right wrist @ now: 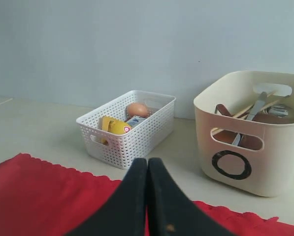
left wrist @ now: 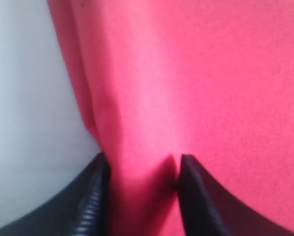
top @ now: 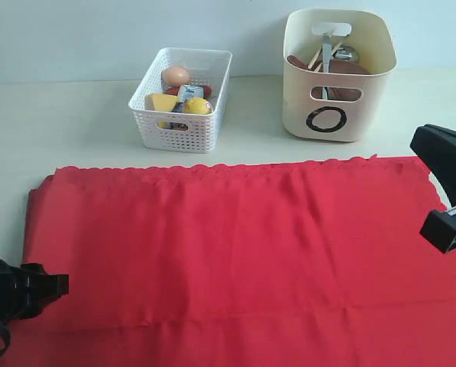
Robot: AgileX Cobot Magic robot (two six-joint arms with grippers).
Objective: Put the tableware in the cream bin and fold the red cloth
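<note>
The red cloth [top: 235, 245] lies spread flat across the table's front half, scalloped edge towards the bins. My left gripper [top: 59, 284] is at the cloth's near left edge. In the left wrist view its jaws [left wrist: 142, 160] stand a little apart with a bunched ridge of red cloth [left wrist: 211, 73] between them, not yet pinched. My right gripper [top: 426, 228] hovers over the cloth's right edge, shut and empty, its fingers pressed together [right wrist: 147, 161]. The cream bin [top: 365, 115] stands at the back right with tableware [top: 331, 61] inside: a metal knife handle, chopsticks and a brown plate [right wrist: 255, 118] show.
A white perforated basket [top: 183, 130] with an egg, cheese, a lemon and a carton stands at the back, left of the cream bin [right wrist: 279, 162]. Bare table lies behind the cloth [right wrist: 38, 196] and at its left.
</note>
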